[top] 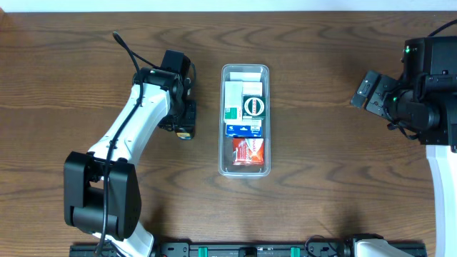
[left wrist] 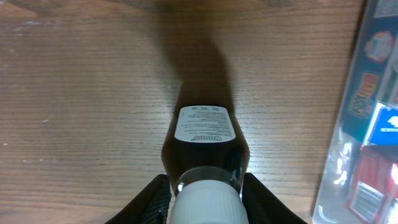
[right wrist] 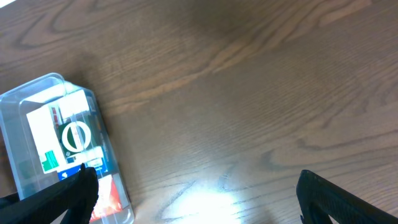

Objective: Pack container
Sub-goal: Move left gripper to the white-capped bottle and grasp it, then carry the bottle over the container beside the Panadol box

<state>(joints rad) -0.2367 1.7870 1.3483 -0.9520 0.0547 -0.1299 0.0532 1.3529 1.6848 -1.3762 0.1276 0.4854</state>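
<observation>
The container (top: 245, 170) is a long clear tray at the table's middle, holding a white box, a green box (top: 253, 106), a blue box and a red packet (top: 248, 150). My left gripper (top: 183, 118) is just left of it, closing on the white-capped neck of a dark bottle (left wrist: 202, 140) with a white label. In the left wrist view my fingers (left wrist: 208, 205) flank the cap, and the container's wall (left wrist: 348, 155) is at the right. My right gripper (top: 368, 93) is open and empty, far right of the container (right wrist: 12, 124).
Bare brown wood surrounds the tray on all sides. The left arm's base (top: 171, 249) stands at the front left. The right arm's body (top: 428, 93) is at the right edge.
</observation>
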